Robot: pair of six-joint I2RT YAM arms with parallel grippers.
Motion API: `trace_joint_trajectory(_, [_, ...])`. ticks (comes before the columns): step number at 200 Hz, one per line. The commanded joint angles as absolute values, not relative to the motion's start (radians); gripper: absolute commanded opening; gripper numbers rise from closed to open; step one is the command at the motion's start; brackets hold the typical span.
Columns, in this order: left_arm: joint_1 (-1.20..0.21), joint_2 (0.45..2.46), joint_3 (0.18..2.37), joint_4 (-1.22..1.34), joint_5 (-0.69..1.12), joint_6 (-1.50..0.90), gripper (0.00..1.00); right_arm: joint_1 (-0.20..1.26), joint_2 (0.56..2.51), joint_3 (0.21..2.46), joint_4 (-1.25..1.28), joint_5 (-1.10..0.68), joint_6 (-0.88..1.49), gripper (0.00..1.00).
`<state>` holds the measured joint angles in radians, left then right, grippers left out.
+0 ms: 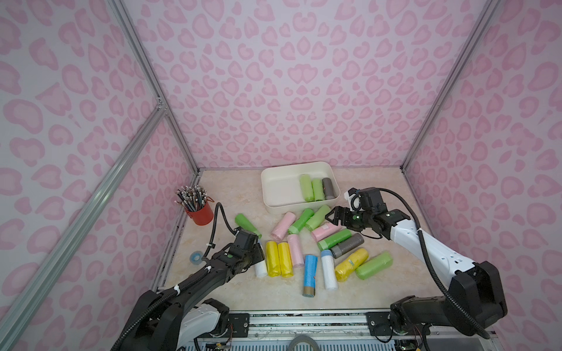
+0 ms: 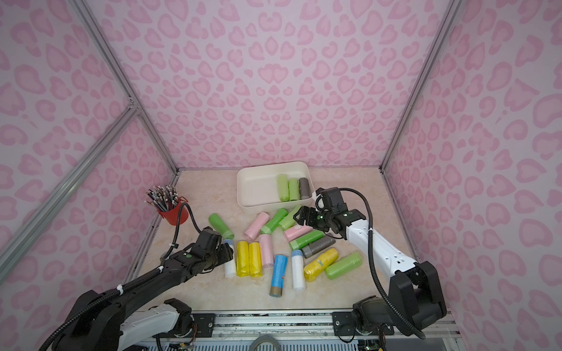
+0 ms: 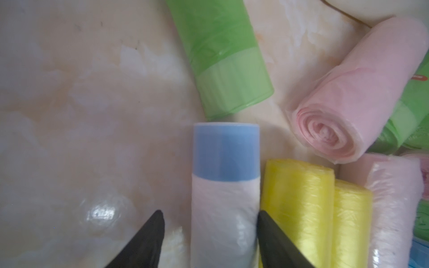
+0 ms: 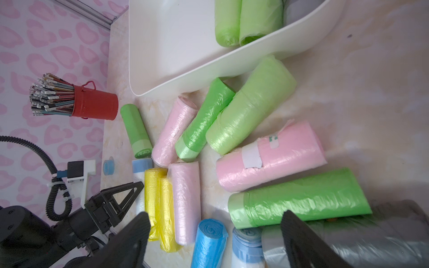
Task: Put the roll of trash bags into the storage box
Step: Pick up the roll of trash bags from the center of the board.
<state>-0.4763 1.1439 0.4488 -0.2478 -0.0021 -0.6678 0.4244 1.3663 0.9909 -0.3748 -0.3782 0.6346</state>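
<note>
Task partly done: three rolls (image 1: pixel 317 189) lie in the storage box (image 1: pixel 281 187) at the far side of the surface (image 1: pixel 380 288), and many loose rolls (image 1: pixel 334 238) remain outside it. The left pincer (image 3: pixel 210 212), half-open, straddles a white blue-banded roll (image 3: pixel 225 185), with one jaw touching it. The right pincer (image 4: pixel 215 214) hangs wide and empty near the box.
</note>
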Motion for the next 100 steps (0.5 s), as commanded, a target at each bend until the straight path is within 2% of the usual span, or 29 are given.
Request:
trace_joint_trajectory(1, [-0.477,1.173,0.445,-0.203,-0.017,-0.654,0.64,0.419,1.368,0.983,-0.36,-0.395,0.638,0.9])
trace_joint_trajectory(41, [-0.491,1.234,0.455,-0.179,-0.022,-0.647,0.55,0.411,1.367,0.976,-0.36,-0.398,0.643,0.9])
trace_joint_trajectory(67, [-0.519,1.246,0.476,-0.184,-0.045,-0.637,0.42,0.408,1.368,0.976,-0.36,-0.4,0.643,0.9])
trace_joint_trajectory(100, [-0.588,1.235,0.519,-0.215,-0.123,-0.64,0.33,0.403,1.368,0.973,-0.36,-0.404,0.644,0.9])
